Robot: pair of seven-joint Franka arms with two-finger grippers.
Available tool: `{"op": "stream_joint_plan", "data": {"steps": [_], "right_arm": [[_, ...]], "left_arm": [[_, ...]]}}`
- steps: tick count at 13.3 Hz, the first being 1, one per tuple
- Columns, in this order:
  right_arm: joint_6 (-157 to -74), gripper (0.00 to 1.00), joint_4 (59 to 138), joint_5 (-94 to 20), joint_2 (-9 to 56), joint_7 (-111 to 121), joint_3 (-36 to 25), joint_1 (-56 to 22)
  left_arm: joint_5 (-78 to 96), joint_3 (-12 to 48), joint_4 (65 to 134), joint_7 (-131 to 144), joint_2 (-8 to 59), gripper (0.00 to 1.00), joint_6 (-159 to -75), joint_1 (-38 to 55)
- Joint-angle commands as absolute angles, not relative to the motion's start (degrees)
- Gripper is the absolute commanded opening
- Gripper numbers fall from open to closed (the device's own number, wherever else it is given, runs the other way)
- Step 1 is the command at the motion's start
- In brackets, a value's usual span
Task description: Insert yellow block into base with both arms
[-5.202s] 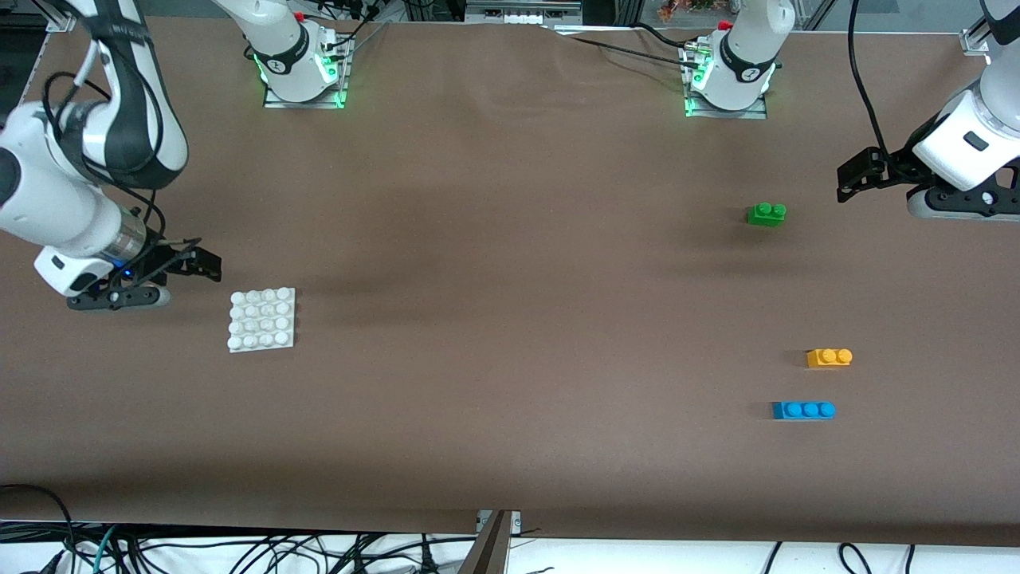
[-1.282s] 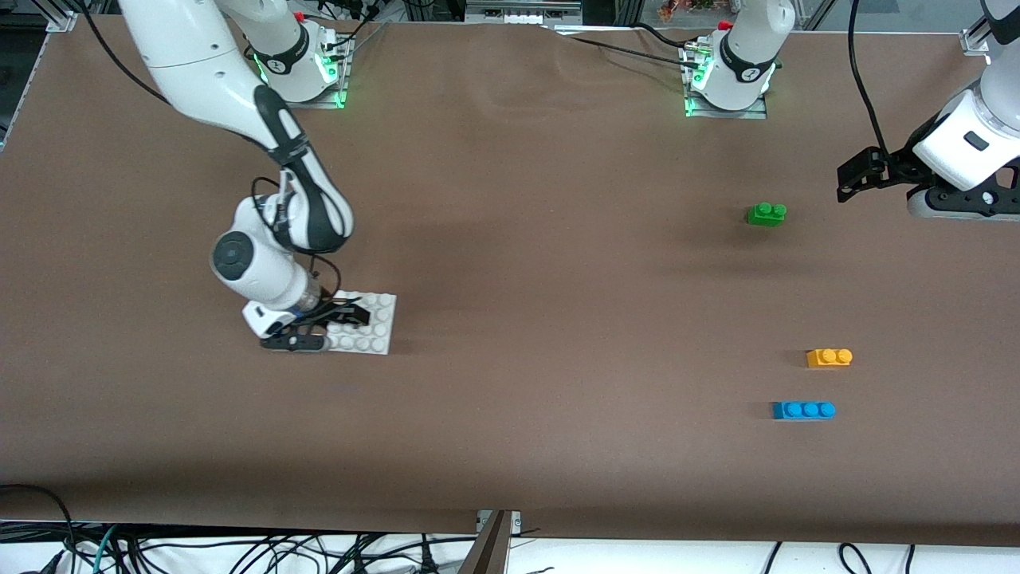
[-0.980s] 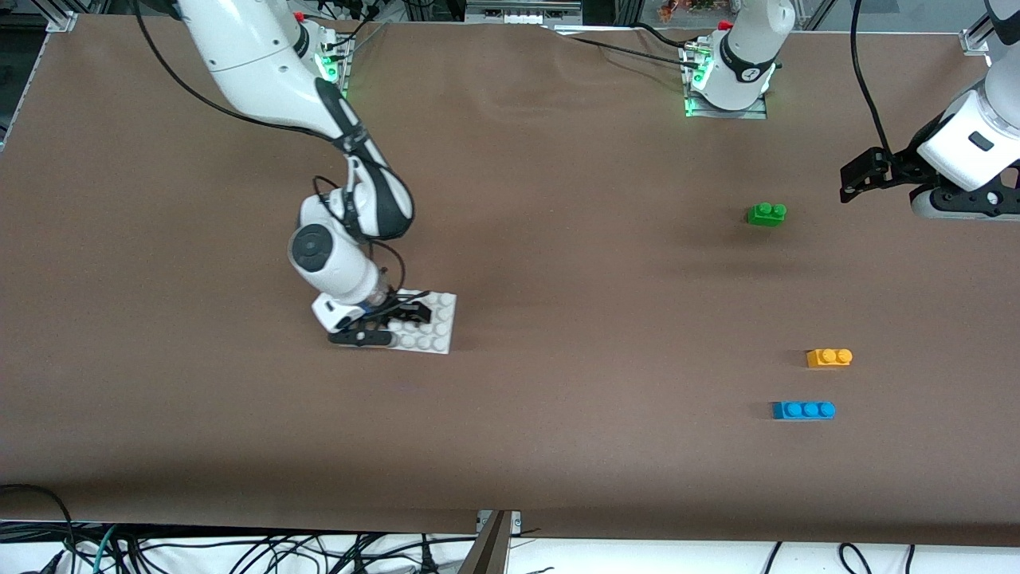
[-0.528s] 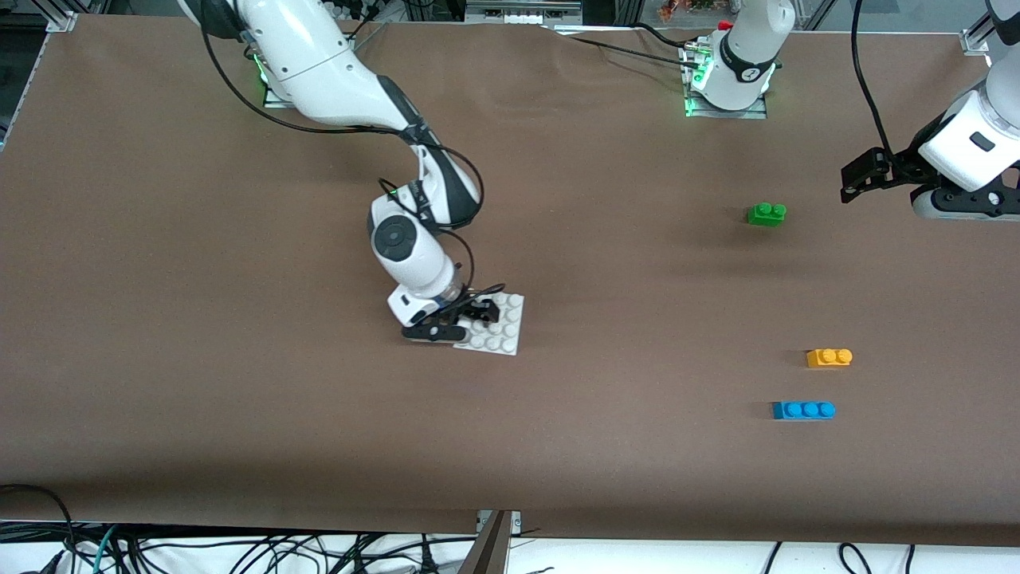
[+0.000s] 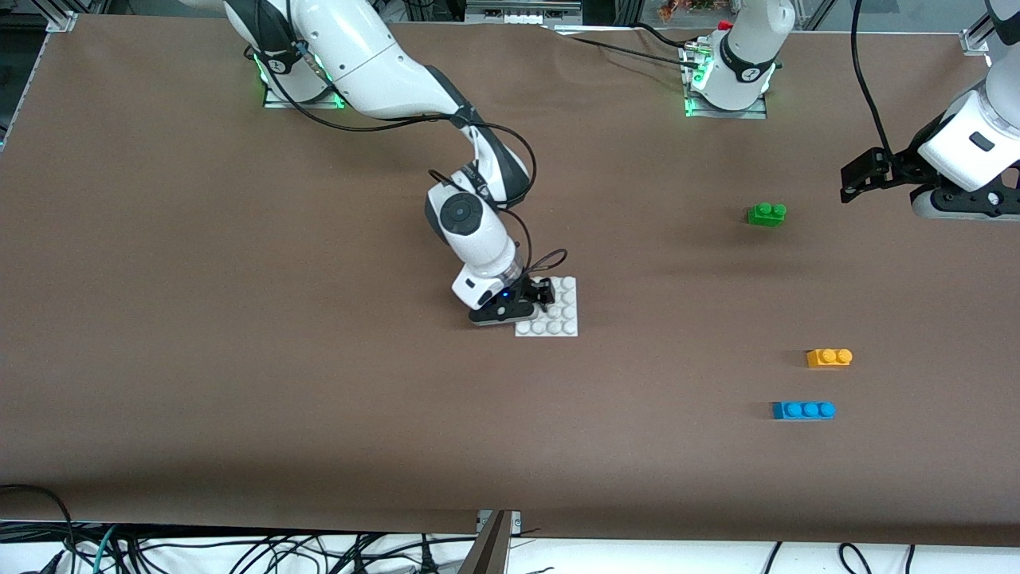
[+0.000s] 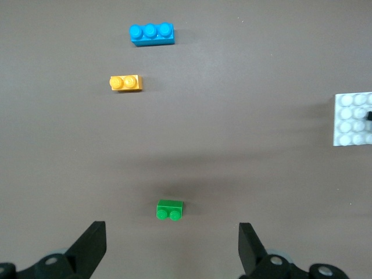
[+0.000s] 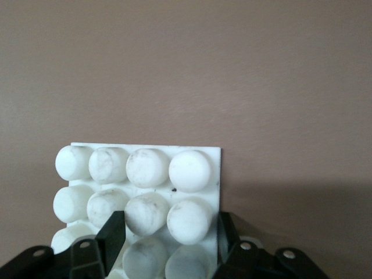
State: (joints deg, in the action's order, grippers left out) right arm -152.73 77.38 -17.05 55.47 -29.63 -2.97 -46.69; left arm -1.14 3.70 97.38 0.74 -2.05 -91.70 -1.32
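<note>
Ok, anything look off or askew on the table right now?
Nothing stands out. The right gripper grips the base mid-table; the yellow block, green brick and blue brick sit upright, apart.

Robotics lab, two white robot arms [image 5: 382, 64] bolted to a brown-covered bench [image 5: 239, 383], green-lit bases [image 5: 303, 80], loose cables [image 5: 239, 550] along the bench edge, aluminium framing [image 5: 510, 12]

The base [image 5: 558, 311] lies mid-table, the right gripper [image 5: 532, 296] clamped on its edge. Toward the left arm's end lie three bricks — the green brick [image 5: 766, 214] farthest from the front camera, the yellow block [image 5: 829, 357] nearer, the blue brick [image 5: 803, 410] nearest. The left gripper [image 5: 865, 171] waits above that end — jaws apart.
</note>
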Motion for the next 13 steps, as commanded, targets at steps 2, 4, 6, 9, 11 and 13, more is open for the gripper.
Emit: {"op": "stream_joint_plan", "data": {"steps": [2, 4, 6, 9, 11, 13], "right_arm": [[-154.0, 0.71, 70.7, -16.9, 61.0, -31.3, -3.0, -48.4], [-153.9, 0.71, 70.8, -17.0, 60.8, -31.0, -3.0, -48.0], [-153.5, 0.75, 70.8, -17.4, 60.3, -30.8, -2.8, -46.4], [-151.4, 1.0, 68.8, -18.5, 60.2, -32.6, -1.8, -44.3], [-145.3, 1.0, 64.9, -18.5, 60.1, -34.5, -2.0, -43.8], [-143.4, 1.0, 64.1, -18.5, 59.1, -34.8, -2.5, -43.2]], "left_arm": [[-0.9, 3.9, 95.8, 0.0, -1.6, 1.0, -90.4, -1.5], [-0.9, 3.9, 95.8, 0.0, -1.6, 1.0, -90.4, -1.5], [-0.9, 3.9, 95.8, 0.0, -1.6, 1.0, -90.4, -1.5], [-0.9, 4.0, 95.8, 0.2, -1.6, 1.0, -90.4, -1.5], [-0.8, 3.8, 95.8, 0.6, -1.5, 1.0, -90.4, -1.5], [-0.8, 3.7, 96.0, 0.4, -1.5, 1.0, -90.4, -1.6]]}}
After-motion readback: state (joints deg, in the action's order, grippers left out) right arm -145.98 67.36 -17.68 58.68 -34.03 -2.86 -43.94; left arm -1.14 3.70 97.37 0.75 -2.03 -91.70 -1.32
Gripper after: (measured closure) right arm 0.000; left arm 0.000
